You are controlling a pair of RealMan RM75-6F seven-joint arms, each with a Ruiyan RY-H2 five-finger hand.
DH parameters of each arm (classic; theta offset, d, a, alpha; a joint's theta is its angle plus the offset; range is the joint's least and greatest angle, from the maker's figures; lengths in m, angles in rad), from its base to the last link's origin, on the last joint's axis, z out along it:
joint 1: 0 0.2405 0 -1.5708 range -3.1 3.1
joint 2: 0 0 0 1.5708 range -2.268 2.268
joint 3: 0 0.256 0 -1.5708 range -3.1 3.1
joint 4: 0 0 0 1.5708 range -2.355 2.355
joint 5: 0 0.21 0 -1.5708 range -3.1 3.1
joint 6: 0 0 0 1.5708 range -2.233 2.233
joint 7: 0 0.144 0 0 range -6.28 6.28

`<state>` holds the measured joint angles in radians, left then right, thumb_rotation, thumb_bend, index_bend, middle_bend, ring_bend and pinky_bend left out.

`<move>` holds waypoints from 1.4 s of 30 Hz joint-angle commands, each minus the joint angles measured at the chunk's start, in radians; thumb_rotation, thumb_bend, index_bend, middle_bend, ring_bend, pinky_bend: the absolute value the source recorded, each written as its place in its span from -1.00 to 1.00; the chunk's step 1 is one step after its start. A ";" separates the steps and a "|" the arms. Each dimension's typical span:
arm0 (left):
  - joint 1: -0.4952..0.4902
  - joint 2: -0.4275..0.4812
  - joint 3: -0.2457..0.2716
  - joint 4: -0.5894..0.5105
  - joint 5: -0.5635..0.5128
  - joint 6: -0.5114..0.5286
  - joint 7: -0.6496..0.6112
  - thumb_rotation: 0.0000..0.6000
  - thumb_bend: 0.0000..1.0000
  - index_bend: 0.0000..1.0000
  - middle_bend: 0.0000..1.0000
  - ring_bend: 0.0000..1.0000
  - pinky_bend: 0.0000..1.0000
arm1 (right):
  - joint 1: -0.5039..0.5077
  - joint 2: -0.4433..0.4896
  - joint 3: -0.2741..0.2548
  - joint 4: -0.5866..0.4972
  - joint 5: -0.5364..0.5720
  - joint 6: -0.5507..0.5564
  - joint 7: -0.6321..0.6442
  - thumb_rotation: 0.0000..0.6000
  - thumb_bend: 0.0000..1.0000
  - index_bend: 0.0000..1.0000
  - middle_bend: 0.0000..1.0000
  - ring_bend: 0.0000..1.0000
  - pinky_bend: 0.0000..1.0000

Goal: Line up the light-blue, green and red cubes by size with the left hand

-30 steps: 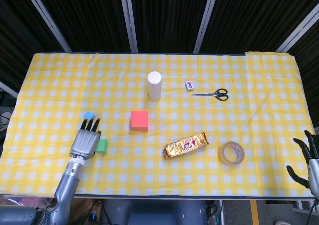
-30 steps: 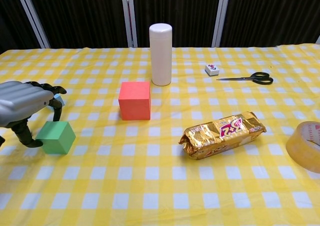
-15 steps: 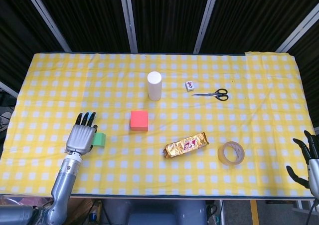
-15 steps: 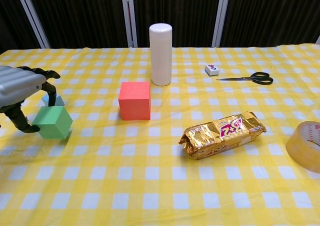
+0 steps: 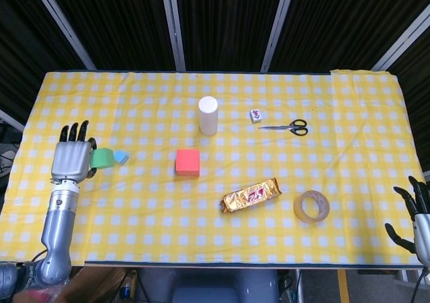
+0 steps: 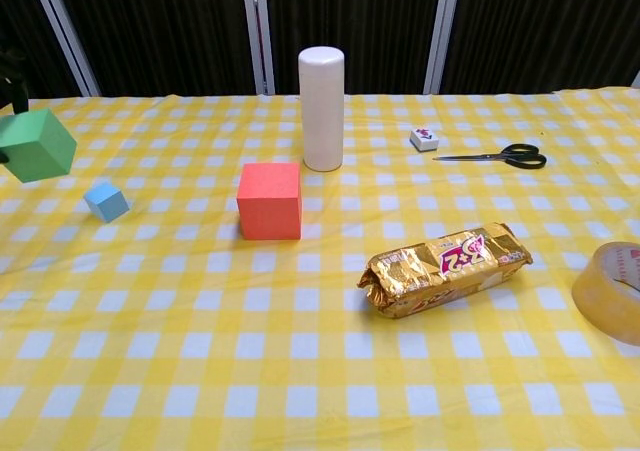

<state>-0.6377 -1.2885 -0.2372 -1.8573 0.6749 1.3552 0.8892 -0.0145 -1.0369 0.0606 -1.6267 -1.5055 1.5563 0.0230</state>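
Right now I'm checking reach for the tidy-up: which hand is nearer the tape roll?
Right. The right hand hangs open over the table's front right corner, just beyond the tape roll. The left hand holds the green cube at the far left side.

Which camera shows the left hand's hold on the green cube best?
The head view: the left hand and the green cube against it both show. The chest view shows the cube lifted at its left edge, the hand almost out of frame.
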 commanded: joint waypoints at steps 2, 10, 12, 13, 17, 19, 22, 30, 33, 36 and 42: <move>-0.015 0.005 -0.047 0.038 -0.020 -0.027 -0.069 1.00 -0.20 -0.05 -1.00 -1.00 -1.00 | 0.004 -0.002 0.001 -0.003 0.004 -0.006 -0.009 1.00 -0.37 -0.61 -1.00 -0.99 -1.00; -0.099 -0.102 -0.077 0.127 -0.048 -0.053 -0.052 1.00 -0.20 -0.06 -1.00 -1.00 -1.00 | 0.019 -0.007 0.007 0.003 0.025 -0.040 -0.012 1.00 -0.37 -0.61 -1.00 -0.98 -1.00; -0.124 -0.132 -0.087 0.147 -0.067 -0.061 -0.040 1.00 -0.20 -0.06 -1.00 -1.00 -1.00 | 0.023 -0.008 0.009 0.005 0.030 -0.047 -0.009 1.00 -0.37 -0.61 -1.00 -0.97 -1.00; -0.137 -0.148 -0.092 0.158 -0.077 -0.064 -0.035 1.00 -0.20 -0.06 -1.00 -1.00 -1.00 | 0.024 -0.008 0.010 0.006 0.032 -0.049 -0.008 1.00 -0.37 -0.61 -1.00 -0.97 -1.00; -0.185 -0.204 -0.098 0.197 -0.108 -0.079 -0.001 1.00 -0.20 -0.04 -1.00 -1.00 -1.00 | 0.027 -0.008 0.012 0.010 0.037 -0.055 -0.004 1.00 -0.37 -0.61 -1.00 -0.97 -1.00; -0.205 -0.227 -0.093 0.206 -0.126 -0.084 0.021 1.00 -0.20 -0.04 -1.00 -1.00 -1.00 | 0.027 -0.007 0.013 0.010 0.040 -0.054 -0.004 1.00 -0.37 -0.61 -1.00 -0.97 -1.00; -0.227 -0.249 -0.085 0.209 -0.140 -0.080 0.053 1.00 -0.20 -0.03 -1.00 -1.00 -1.00 | 0.027 -0.008 0.014 0.012 0.043 -0.055 -0.002 1.00 -0.37 -0.61 -1.00 -0.97 -1.00; -0.260 -0.273 -0.074 0.194 -0.205 -0.046 0.128 1.00 -0.20 0.02 -1.00 -1.00 -1.00 | 0.023 -0.004 0.011 0.012 0.041 -0.051 0.009 1.00 -0.37 -0.61 -1.00 -0.97 -1.00; -0.269 -0.280 -0.064 0.196 -0.222 -0.030 0.157 1.00 -0.20 0.02 -1.00 -1.00 -1.00 | 0.022 -0.003 0.011 0.012 0.038 -0.047 0.011 1.00 -0.36 -0.61 -1.00 -0.97 -1.00; -0.275 -0.293 -0.060 0.206 -0.241 -0.028 0.166 1.00 -0.20 0.02 -1.00 -1.00 -1.00 | 0.021 -0.002 0.010 0.012 0.033 -0.042 0.015 1.00 -0.36 -0.61 -1.00 -0.97 -1.00; -0.292 -0.334 -0.046 0.242 -0.263 -0.047 0.177 1.00 -0.20 0.01 -1.00 -1.00 -1.00 | 0.021 0.000 0.011 0.012 0.034 -0.042 0.021 1.00 -0.37 -0.61 -1.00 -0.97 -1.00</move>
<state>-0.9253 -1.6143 -0.2870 -1.6223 0.4159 1.3131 1.0625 0.0060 -1.0368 0.0710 -1.6149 -1.4717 1.5145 0.0431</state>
